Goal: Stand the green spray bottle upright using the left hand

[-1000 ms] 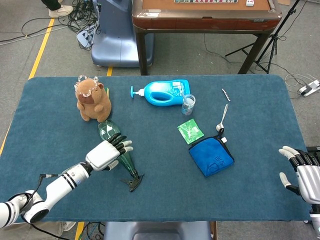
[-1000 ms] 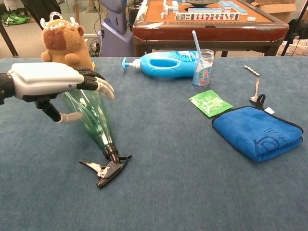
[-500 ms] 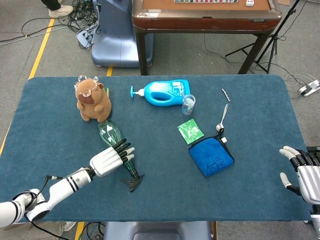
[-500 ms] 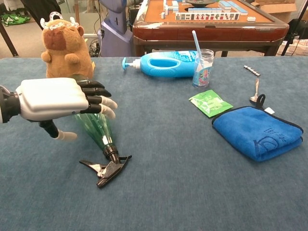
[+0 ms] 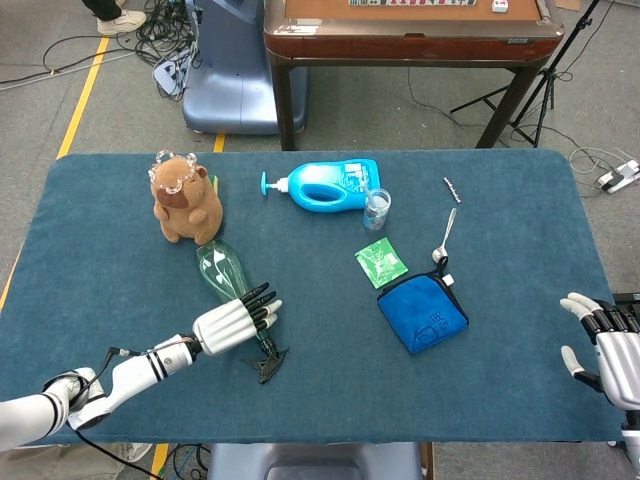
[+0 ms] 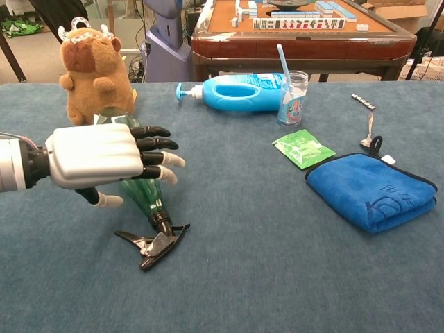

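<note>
The green spray bottle (image 5: 228,282) (image 6: 143,194) lies on its side on the blue tablecloth, its base toward the plush toy and its black trigger head (image 5: 267,363) (image 6: 154,244) toward the front edge. My left hand (image 5: 232,321) (image 6: 104,159) hovers over the bottle's narrow end with fingers spread, holding nothing. In the chest view it covers the middle of the bottle. My right hand (image 5: 603,347) hovers open at the table's right front corner, far from the bottle.
A brown plush toy (image 5: 183,200) (image 6: 94,64) sits just behind the bottle's base. A blue detergent bottle (image 5: 326,184) lies at the back centre beside a small cup (image 5: 376,208). A green packet (image 5: 381,263), blue cloth (image 5: 421,312) and spoon (image 5: 445,236) lie to the right.
My left hand has turned and come lower above the bottle. The bottle and my right hand have stayed put.
</note>
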`<state>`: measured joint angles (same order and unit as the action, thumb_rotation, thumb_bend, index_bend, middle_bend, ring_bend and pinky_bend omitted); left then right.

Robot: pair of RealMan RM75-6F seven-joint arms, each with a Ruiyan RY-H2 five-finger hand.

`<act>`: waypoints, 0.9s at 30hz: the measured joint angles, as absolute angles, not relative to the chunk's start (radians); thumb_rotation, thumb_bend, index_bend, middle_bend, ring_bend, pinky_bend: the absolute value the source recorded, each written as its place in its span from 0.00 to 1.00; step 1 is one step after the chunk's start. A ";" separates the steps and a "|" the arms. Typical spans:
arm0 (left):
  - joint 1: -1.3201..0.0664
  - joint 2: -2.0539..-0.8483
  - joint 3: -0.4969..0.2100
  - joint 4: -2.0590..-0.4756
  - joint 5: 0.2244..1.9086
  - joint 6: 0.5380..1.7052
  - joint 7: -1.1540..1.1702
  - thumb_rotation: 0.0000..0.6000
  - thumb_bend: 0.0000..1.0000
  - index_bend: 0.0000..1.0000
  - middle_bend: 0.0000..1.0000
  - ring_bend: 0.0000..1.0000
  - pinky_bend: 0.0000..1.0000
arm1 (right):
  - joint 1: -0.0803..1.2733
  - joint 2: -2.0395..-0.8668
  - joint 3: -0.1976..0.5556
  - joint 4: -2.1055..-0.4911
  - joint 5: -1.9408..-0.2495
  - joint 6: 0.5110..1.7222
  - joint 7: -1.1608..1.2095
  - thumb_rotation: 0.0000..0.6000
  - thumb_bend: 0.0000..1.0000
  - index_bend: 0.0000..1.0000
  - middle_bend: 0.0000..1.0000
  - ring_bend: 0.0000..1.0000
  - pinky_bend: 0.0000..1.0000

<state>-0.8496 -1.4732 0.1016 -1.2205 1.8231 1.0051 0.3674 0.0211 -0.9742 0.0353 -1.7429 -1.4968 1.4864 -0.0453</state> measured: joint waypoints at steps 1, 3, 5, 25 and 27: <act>-0.852 -1.478 0.102 -1.210 1.828 1.006 0.369 1.00 0.29 0.21 0.09 0.00 0.00 | 0.021 -0.974 0.035 -1.743 -1.496 1.486 -0.045 1.00 0.35 0.22 0.20 0.14 0.19; -0.857 -1.489 0.103 -1.185 1.839 1.010 0.370 1.00 0.29 0.22 0.09 0.00 0.00 | 0.021 -0.974 0.035 -1.743 -1.495 1.485 -0.045 1.00 0.35 0.22 0.20 0.14 0.19; -0.861 -1.499 0.105 -1.159 1.846 1.011 0.369 1.00 0.29 0.22 0.09 0.00 0.00 | 0.021 -0.974 0.035 -1.742 -1.494 1.484 -0.045 1.00 0.35 0.22 0.20 0.14 0.19; -0.844 -1.552 0.132 -1.013 1.870 1.086 0.283 1.00 0.29 0.46 0.41 0.17 0.08 | 0.021 -0.971 0.035 -1.754 -1.492 1.483 -0.052 1.00 0.35 0.22 0.20 0.14 0.19; -0.839 -1.554 0.132 -1.008 1.867 1.099 0.250 1.00 0.29 0.47 0.42 0.18 0.09 | 0.020 -0.971 0.035 -1.756 -1.492 1.484 -0.054 1.00 0.35 0.22 0.20 0.14 0.19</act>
<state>-0.8388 -1.5543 0.1319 -1.0084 1.8666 1.0993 0.2497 0.0198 -0.9706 0.0353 -1.7558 -1.4924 1.4844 -0.0542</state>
